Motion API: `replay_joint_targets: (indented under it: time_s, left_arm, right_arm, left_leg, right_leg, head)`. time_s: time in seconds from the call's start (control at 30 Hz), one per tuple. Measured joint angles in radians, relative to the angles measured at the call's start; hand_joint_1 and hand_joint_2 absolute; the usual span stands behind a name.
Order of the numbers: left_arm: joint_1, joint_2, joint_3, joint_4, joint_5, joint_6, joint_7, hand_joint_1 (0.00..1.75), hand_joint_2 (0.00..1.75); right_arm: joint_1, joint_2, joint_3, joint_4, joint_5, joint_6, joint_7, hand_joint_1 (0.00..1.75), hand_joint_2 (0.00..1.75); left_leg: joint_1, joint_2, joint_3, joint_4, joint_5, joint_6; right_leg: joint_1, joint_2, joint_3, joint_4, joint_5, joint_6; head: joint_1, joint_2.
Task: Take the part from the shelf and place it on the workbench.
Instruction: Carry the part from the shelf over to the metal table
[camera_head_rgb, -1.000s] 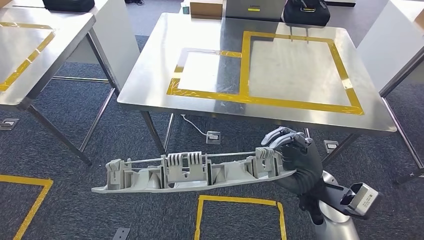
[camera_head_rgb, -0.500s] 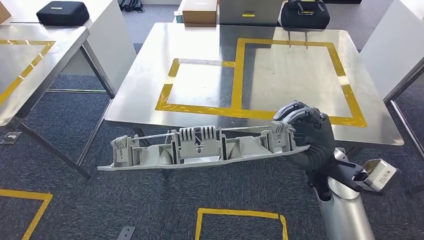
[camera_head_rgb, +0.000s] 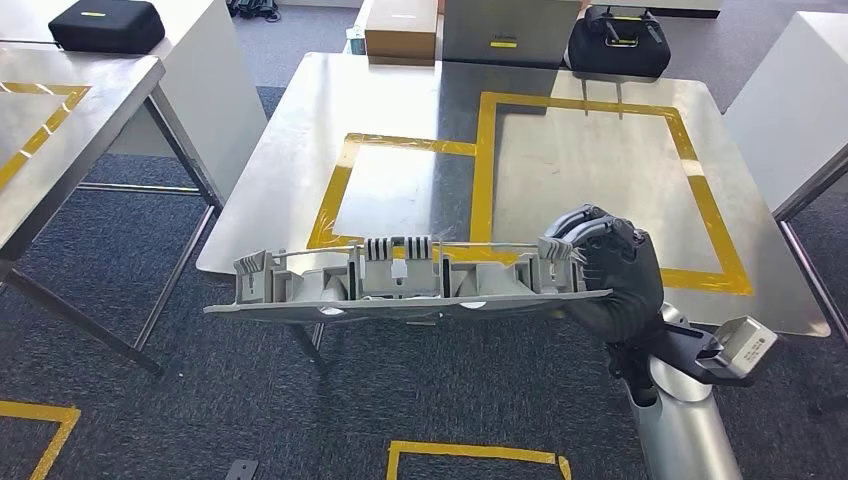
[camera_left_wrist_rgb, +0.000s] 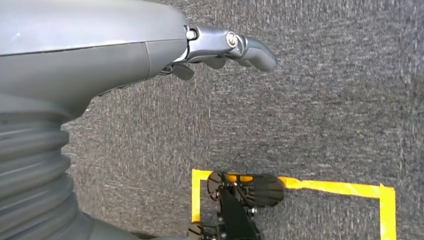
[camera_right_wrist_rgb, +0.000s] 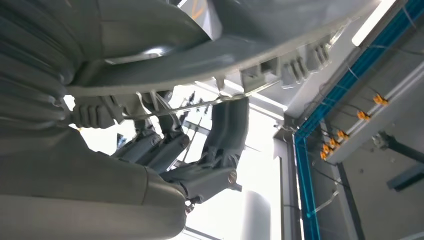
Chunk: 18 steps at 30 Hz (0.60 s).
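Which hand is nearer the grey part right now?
Right. The right hand grips the grey part at one end, carrying it at the near edge of the workbench. The left hand hangs over carpet, holding nothing.

The near edge of the workbench (camera_head_rgb: 270, 262) is partly hidden behind the part (camera_head_rgb: 400, 285). At 3 o'clock, the part's end is in front of the right hand (camera_head_rgb: 605, 275). The black case (camera_head_rgb: 615, 40) at 12 o'clock is wholly inside the picture.
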Motion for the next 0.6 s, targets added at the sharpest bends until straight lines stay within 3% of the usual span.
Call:
replay_joint_targets:
  time_s: [0.07,0.1,0.13,0.2,0.27,0.4,0.47,0.53,0.57,0.6]
  left_arm:
    - [0.004,0.000,0.000,0.000,0.000,0.000,0.000,0.00,1.75]
    - [0.006,-0.001,0.000,0.000,0.000,0.000,0.000,0.00,1.75]
    - [0.007,-0.001,0.000,0.000,0.000,-0.001,0.000,0.00,1.75]
    - [0.008,-0.001,0.000,0.001,-0.001,0.000,0.000,0.00,1.75]
    - [0.008,0.000,0.000,0.001,-0.003,0.003,0.000,0.00,1.75]
    - [0.009,0.000,0.000,0.001,-0.006,0.010,0.002,0.00,1.75]
    - [0.007,-0.002,0.000,0.001,-0.006,0.010,0.002,0.00,1.75]
    - [0.007,-0.002,0.000,0.001,-0.006,0.010,0.002,0.00,1.75]
    - [0.008,-0.002,0.000,0.001,-0.006,0.010,0.003,0.00,1.75]
    - [0.010,-0.002,0.000,0.001,-0.006,0.010,0.004,0.00,1.75]
  right_arm:
    - [0.009,0.000,0.000,0.000,0.000,0.000,0.001,1.75,1.75]
    - [0.013,0.000,-0.001,0.000,0.000,0.000,0.001,1.75,1.75]
    - [0.015,0.000,-0.001,0.000,-0.002,0.001,0.001,1.75,1.75]
    - [0.020,0.000,-0.002,0.000,-0.004,0.001,0.000,1.75,1.75]
    - [0.026,0.000,-0.002,0.000,-0.003,0.001,0.000,1.75,1.75]
    - [0.030,0.000,-0.004,-0.009,-0.003,0.000,0.000,1.75,1.75]
    - [0.032,0.001,-0.005,-0.013,-0.004,0.000,0.000,1.75,1.75]
    - [0.035,0.001,-0.006,-0.014,-0.003,0.000,0.000,1.75,1.75]
    - [0.038,0.001,-0.006,-0.014,-0.003,0.000,0.000,1.75,1.75]
    - [0.040,0.001,-0.006,-0.014,-0.003,0.000,0.001,1.75,1.75]
  left_leg:
    - [0.003,-0.001,0.021,0.000,-0.020,-0.003]
    - [0.006,-0.001,0.034,0.000,-0.030,-0.007]
    - [0.008,-0.002,0.050,0.000,-0.042,-0.011]
    - [0.011,-0.002,0.075,0.004,-0.067,-0.022]
    - [0.009,-0.003,0.087,0.005,-0.086,-0.036]
    - [0.012,0.000,0.102,0.028,-0.106,-0.061]
    - [0.013,0.003,0.057,0.119,-0.148,-0.067]
    - [0.013,0.004,-0.023,0.246,-0.198,-0.071]
    - [0.013,0.004,-0.053,0.281,-0.204,-0.070]
    - [0.013,0.004,-0.068,0.279,-0.188,-0.067]
  right_leg:
    - [-0.008,-0.002,-0.066,0.060,-0.044,0.009]
    - [-0.011,-0.003,-0.078,0.046,-0.039,0.013]
    - [-0.015,-0.005,-0.075,0.000,-0.007,0.017]
    - [-0.021,-0.010,-0.051,-0.134,0.109,0.022]
    - [-0.020,-0.015,-0.037,-0.210,0.179,0.011]
    - [-0.019,-0.012,-0.012,-0.222,0.173,-0.025]
    - [-0.018,-0.012,0.004,-0.224,0.163,-0.037]
    - [-0.014,-0.011,0.014,-0.224,0.152,-0.042]
    - [-0.012,-0.010,0.019,-0.224,0.147,-0.043]
    - [-0.010,-0.008,0.026,-0.223,0.141,-0.043]
  head:
    - [0.002,0.000]
    - [0.002,0.000]
    - [0.003,0.000]
    - [0.006,0.000]
    - [0.009,0.000]
    - [0.003,0.000]
    - [-0.002,0.000]
    - [-0.006,0.000]
    - [-0.006,0.000]
    - [-0.008,0.000]
